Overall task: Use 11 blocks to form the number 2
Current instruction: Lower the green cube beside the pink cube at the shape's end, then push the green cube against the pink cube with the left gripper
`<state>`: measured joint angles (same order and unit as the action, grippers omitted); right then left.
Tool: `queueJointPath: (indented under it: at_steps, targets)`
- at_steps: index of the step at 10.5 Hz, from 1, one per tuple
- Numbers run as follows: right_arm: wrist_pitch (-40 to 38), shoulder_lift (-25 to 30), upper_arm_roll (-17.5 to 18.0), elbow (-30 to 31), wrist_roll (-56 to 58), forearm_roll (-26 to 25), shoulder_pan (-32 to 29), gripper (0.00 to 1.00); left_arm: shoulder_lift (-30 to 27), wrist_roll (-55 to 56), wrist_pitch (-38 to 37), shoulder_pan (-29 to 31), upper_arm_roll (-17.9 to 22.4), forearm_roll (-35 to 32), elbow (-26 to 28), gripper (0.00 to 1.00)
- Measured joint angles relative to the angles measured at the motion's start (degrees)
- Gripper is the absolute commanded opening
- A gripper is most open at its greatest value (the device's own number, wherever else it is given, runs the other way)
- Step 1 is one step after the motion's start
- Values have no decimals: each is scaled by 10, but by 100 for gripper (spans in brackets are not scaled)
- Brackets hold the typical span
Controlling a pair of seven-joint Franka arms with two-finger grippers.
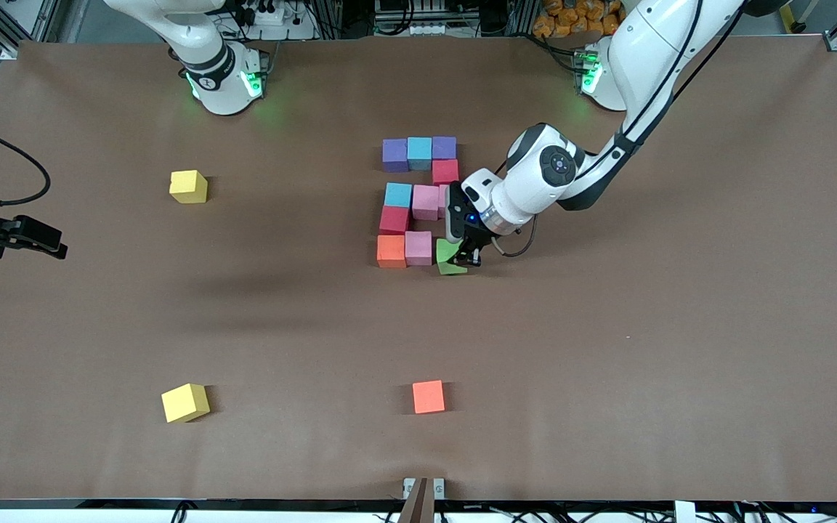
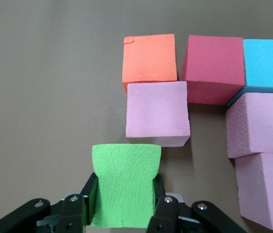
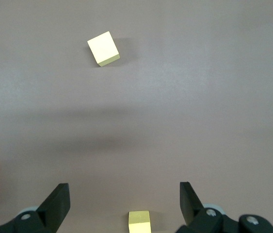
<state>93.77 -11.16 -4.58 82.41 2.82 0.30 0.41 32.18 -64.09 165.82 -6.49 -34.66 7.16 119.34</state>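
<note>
Blocks (image 1: pixel 418 202) on brown table (image 1: pixel 607 363)

green block (image 2: pixel 125 182): matt, rough foam | table (image 1: pixel 607 363): matt brown paper | arms (image 1: pixel 651 51): glossy white plastic

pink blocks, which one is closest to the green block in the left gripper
The pink block in the row nearest the front camera, beside the orange block. The green block in the left gripper sits right next to it; the other two pink blocks lie two rows up.
</note>
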Motion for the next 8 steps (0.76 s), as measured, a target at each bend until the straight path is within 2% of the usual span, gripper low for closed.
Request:
queueJointPath:
  at_steps: [8]
  targets:
    - [0,0,-1,1,0,-1,0,100,29,0,0,0,-2,0,-19,7]
